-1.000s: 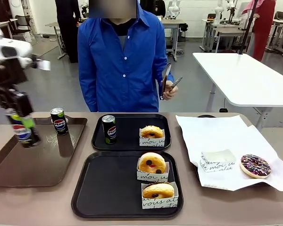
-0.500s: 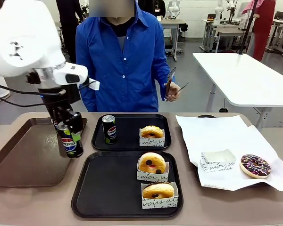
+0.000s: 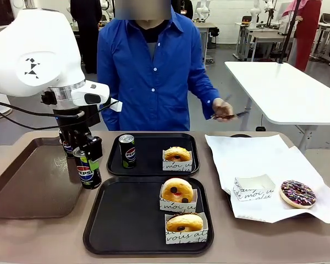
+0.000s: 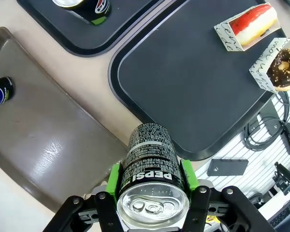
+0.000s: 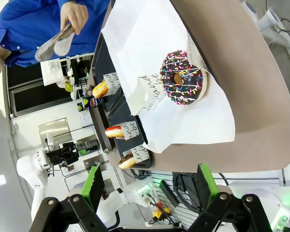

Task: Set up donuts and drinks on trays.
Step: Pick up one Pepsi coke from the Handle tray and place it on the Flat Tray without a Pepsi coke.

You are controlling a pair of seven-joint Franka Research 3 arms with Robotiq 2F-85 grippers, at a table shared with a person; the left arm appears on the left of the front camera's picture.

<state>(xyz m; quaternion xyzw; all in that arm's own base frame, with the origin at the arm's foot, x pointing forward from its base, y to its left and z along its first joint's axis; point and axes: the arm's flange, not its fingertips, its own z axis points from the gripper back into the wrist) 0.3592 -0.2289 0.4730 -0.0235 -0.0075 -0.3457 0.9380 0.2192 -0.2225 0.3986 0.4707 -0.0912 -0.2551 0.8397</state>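
Transit nearly complete: the white left arm's black two-finger gripper (image 3: 87, 165), its green-padded jaws clenched on a slim black Pepsi can with a silver top (image 3: 88, 173), has carried the drink across the large brown plastic tray (image 3: 27, 187) in the past second and now holds it upright over that tray's right edge, just beside the left rim of the nearer black rectangular plastic tray (image 3: 96, 220). One more Pepsi can (image 3: 66, 145) remains at the back of the brown tray, partly hidden behind the arm. The nearer black tray bears two golden ring donuts in white paper sleeves (image 3: 178, 192) but no drink; the farther black tray (image 3: 153, 168) already pairs a can (image 3: 126, 150) with one sleeved donut (image 3: 177, 157). The move likely ends with the can set down beside those two donuts. The right arm's gripper (image 5: 147, 186) hangs released and empty off to the near side of a chocolate-iced sprinkled donut (image 5: 182, 78) on white paper (image 5: 150, 43), while the person in blue has swung the metal tongs (image 3: 231, 114) down toward it.
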